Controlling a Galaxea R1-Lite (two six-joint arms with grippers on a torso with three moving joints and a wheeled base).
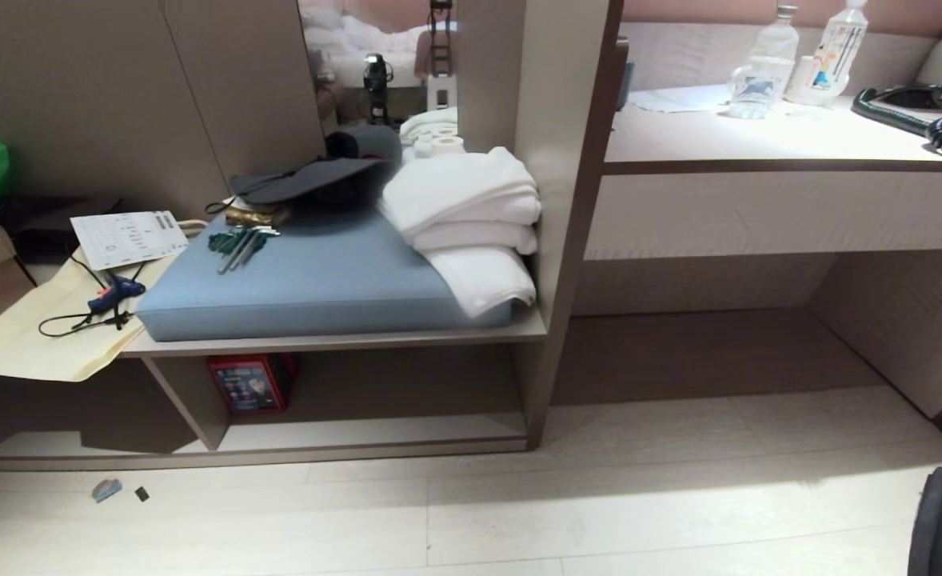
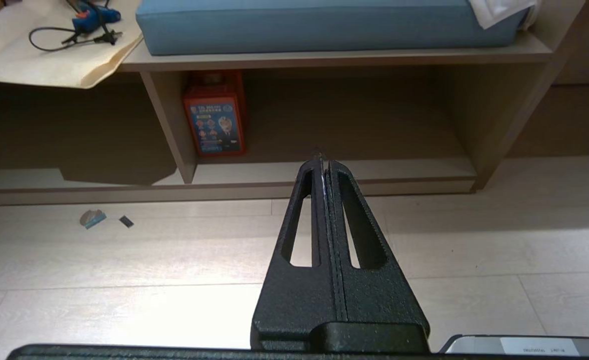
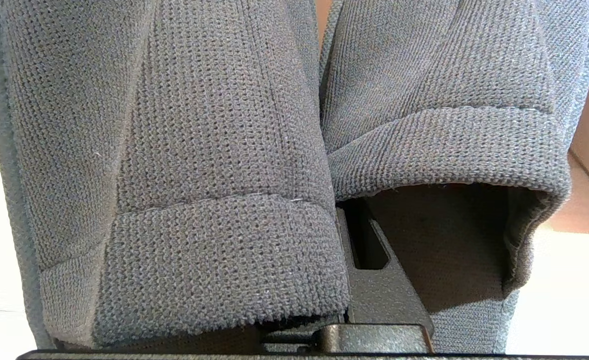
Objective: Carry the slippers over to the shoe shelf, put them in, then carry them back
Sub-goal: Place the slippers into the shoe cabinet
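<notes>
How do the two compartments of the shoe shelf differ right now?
The shoe shelf's left compartment lies mostly in dark shadow under an overhanging cream bag; the right compartment is better lit. The right compartment holds a red box against the divider; the left shows nothing. Neither holds slippers.

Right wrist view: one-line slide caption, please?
Right claw shut on the grey slippers, their knit toe bands filling the frame.

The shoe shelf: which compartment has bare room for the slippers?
On the shoe shelf, the right compartment's base board, between the red box by the divider and the end wall, is bare. The left compartment is shadowed. The top is crowded with cushion and towels.
</notes>
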